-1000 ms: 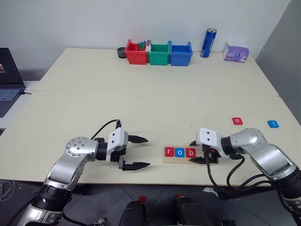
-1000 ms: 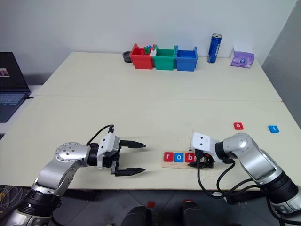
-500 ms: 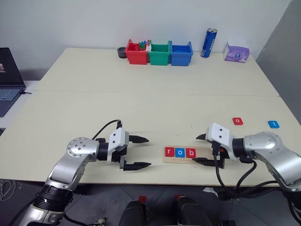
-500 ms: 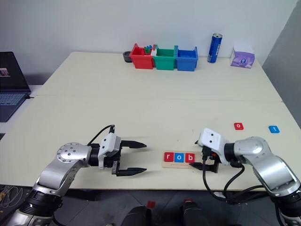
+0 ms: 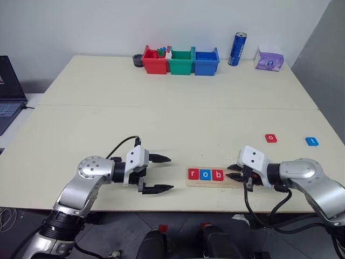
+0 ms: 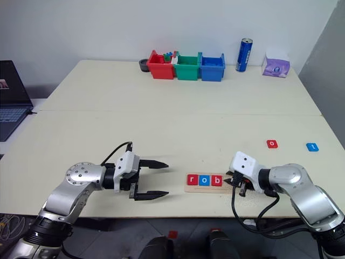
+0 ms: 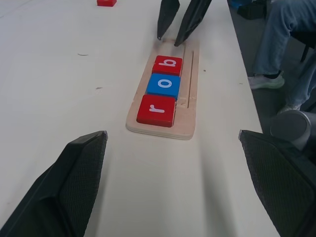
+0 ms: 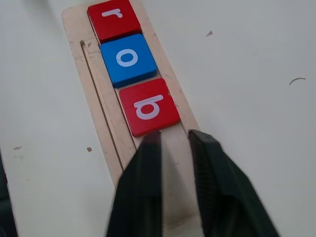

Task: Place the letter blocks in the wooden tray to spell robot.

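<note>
The right tool (image 6: 233, 182) has drawn back from the red square tile with a white "b" (image 8: 148, 106) and its two black fingers have closed to near touching, with nothing between them; a second ago they were spread around that tile at the tray's middle. The tile now lies free in the groove of the long pale-wood tray (image 5: 233, 182), just ahead of the fingertips, beside the blue square "o" tile (image 8: 128, 59) and the red square "r" tile (image 8: 113, 19). That reads as the third letter set down and released, so "rob" is in place and two letters are left.

The remaining red "o" tile (image 5: 271, 138) and blue "t" tile (image 5: 311, 141) lie on the pale desk (image 5: 178, 113), beyond the right tool and off to its outer side, well apart from the tray and from each other. Bare desk surrounds them, so the reach looks unobstructed. The tray's free half lies directly under the right tool, and the tray sits near the desk's front edge. The left tool (image 5: 161, 173) hovers spread wide on the tray's other side, clear of it.
</note>
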{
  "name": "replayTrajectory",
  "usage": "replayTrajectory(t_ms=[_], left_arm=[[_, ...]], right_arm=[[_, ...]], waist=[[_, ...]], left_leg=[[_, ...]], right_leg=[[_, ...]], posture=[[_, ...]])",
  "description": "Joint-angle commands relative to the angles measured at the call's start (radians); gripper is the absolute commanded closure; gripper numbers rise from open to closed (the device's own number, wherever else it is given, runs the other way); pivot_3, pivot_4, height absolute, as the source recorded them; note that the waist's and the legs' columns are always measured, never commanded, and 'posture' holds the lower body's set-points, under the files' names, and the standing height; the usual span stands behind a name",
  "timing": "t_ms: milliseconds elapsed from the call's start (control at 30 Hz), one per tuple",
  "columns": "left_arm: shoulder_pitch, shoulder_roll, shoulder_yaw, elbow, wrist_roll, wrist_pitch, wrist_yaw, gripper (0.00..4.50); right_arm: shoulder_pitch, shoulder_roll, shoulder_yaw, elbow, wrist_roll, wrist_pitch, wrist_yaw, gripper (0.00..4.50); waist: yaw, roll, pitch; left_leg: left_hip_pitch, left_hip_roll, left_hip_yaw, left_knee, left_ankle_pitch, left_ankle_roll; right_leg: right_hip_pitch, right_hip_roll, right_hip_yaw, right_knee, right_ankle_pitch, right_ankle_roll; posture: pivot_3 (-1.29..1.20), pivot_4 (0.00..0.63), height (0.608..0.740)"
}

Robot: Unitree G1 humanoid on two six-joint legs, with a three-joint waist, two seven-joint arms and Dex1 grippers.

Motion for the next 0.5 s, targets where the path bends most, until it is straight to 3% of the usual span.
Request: replayTrajectory(t_ms=[33,500], left_arm=[[-0.003,-0.001,0.007,-0.017,-0.002,-0.017,0.004,0.00],[0.016,0.004,0.006,-0.016,0.005,-0.030,-0.003,0.00]], right_arm=[[-0.022,-0.017,0.036,0.006,-0.038,-0.029,0.004,4.46],[-0.099,0.029,0.141,0.069,-0.092,-0.071,0.043,4.46]], waist=[[0.000,0.000,0.000],[-0.001,0.000,0.000]], left_leg=[[0.000,0.000,0.000,0.000,0.000,0.000],[0.000,0.000,0.000,0.000,0.000,0.000]], right_leg=[[0.000,0.000,0.000,0.000,0.000,0.000],[0.000,0.000,0.000,0.000,0.000,0.000]], posture=[[0.00,0.150,0.740],[0.00,0.150,0.740]])
